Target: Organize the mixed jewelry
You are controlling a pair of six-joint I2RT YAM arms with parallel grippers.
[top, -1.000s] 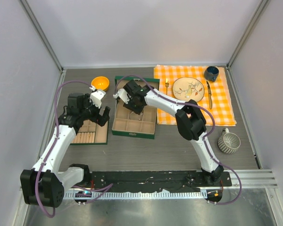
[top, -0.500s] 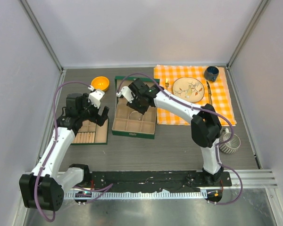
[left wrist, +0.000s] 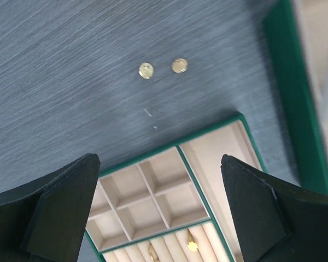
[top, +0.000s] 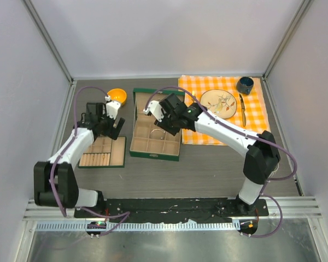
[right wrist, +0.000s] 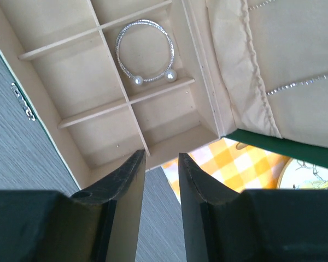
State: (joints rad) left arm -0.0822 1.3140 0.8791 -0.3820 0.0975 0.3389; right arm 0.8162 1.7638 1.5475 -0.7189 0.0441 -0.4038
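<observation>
Right gripper (right wrist: 161,158), narrowly apart and empty, faces a pearl-tipped bangle (right wrist: 138,79) just ahead; left gripper (left wrist: 158,164) gapes wide, gold studs (left wrist: 146,70) ahead.

Dark grey wood-grain table (top: 208,169), a few bits lying straight on it.
Upper left: orange bowl (top: 116,96). Just below, small green tray (top: 117,153). Centre: bigger green box (top: 153,156), lid open. Upper right: orange-check cloth (top: 259,123). Left wrist view, top centre: two small gold-toned studs (left wrist: 146,70) on bare tabletop, side by side, not touching, near tray's edge.
</observation>
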